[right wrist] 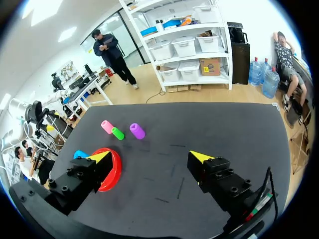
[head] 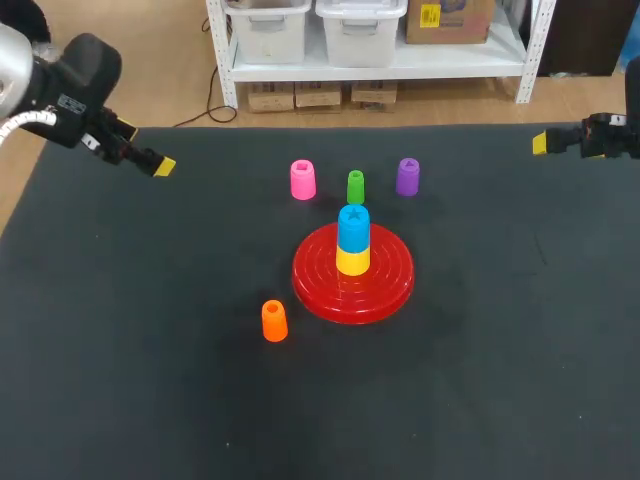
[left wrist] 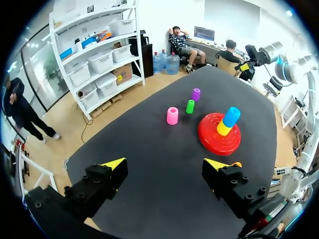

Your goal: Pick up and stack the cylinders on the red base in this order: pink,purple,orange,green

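Corners at the table's (head: pixel 100 400) far edge lie near left claw (left wrist: pixel 167 164) and right claw (right wrist: pixel 151 157), both spread wide.

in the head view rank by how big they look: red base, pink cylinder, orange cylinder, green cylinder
1. red base, by far the largest
2. pink cylinder and orange cylinder, about alike, so no ranking between them
3. green cylinder, the slimmest

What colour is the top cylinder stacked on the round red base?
Blue cylinder, clearest in head view.
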Available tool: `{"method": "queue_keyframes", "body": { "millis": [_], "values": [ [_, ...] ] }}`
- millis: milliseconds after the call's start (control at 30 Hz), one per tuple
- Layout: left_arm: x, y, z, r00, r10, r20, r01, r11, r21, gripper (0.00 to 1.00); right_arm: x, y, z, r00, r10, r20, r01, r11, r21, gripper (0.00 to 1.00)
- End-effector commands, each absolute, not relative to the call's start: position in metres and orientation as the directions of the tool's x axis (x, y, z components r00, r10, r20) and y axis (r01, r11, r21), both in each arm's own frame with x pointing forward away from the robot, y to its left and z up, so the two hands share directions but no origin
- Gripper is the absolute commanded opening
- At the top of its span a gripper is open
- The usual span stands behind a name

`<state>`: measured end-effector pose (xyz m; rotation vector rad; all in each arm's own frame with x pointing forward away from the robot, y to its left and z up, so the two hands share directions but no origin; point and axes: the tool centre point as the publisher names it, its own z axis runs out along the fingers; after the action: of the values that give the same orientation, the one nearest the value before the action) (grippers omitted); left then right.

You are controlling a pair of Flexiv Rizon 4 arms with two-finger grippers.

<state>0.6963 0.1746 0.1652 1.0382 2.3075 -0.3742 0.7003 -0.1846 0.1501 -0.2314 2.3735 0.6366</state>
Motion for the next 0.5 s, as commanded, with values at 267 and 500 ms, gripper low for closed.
{"method": "queue_keyframes", "body": {
  "millis": [267, 500],
  "values": [
    [0.696, 0.174, 0.165, -0.533, 0.592, -0.605, 0.752, 0.659, -0.017, 1.00, 0.759, -0.135, 0.175, -0.784, -0.270, -0.559, -0.430, 0.886, 0.174, 1.00],
    [0.696, 0.174, 0.165, -0.533, 0.592, -0.605, 0.752, 0.659, -0.017, 1.00, 0.795, -0.047, 0.187, -0.674, -0.566, -0.474, -0.641, 0.768, -0.006, 1.00]
  ]
}}
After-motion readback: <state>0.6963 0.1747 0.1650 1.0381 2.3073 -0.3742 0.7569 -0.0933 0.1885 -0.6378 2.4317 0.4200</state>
